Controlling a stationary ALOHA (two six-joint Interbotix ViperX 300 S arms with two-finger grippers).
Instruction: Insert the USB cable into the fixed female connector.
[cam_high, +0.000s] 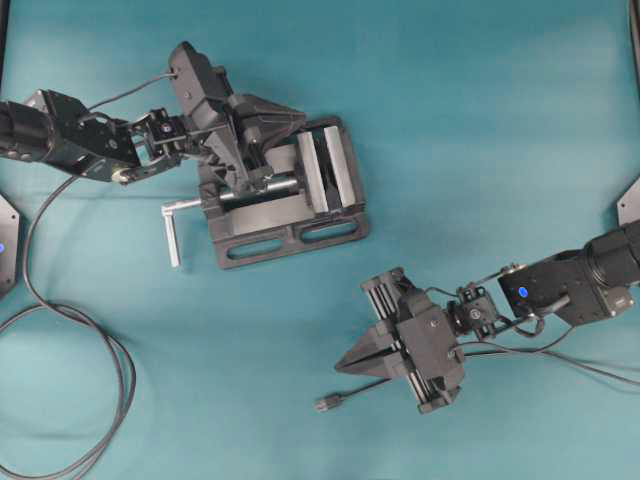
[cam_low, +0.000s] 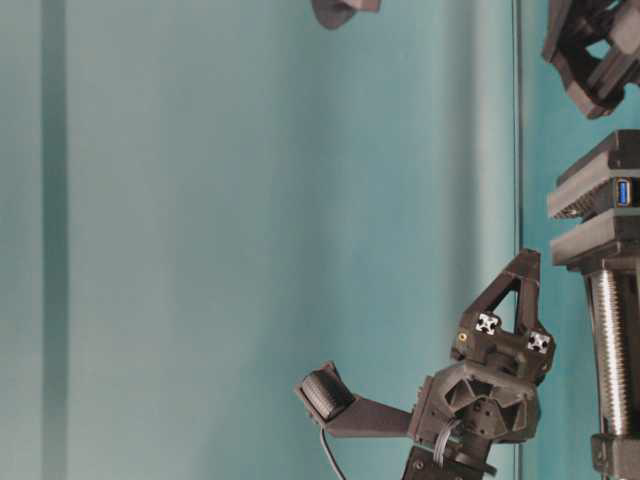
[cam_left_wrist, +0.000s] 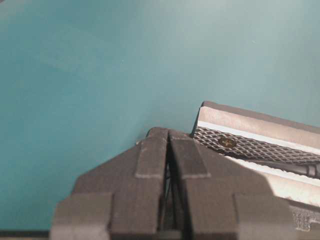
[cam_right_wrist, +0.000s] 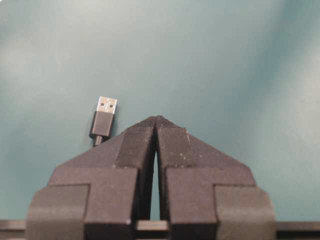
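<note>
The USB cable's plug lies flat on the teal table, its silvery tip pointing away from my right arm. In the right wrist view the plug sits just left of my right gripper, apart from it. That right gripper is shut with nothing in it. The fixed female connector shows its blue port between the jaws of the grey vise. My left gripper is shut, its tips beside the end of the vise's knurled jaw.
The vise's crank handle sticks out to the left of it. A long dark cable loops over the table's left side. The USB cable's cord trails right, under my right arm.
</note>
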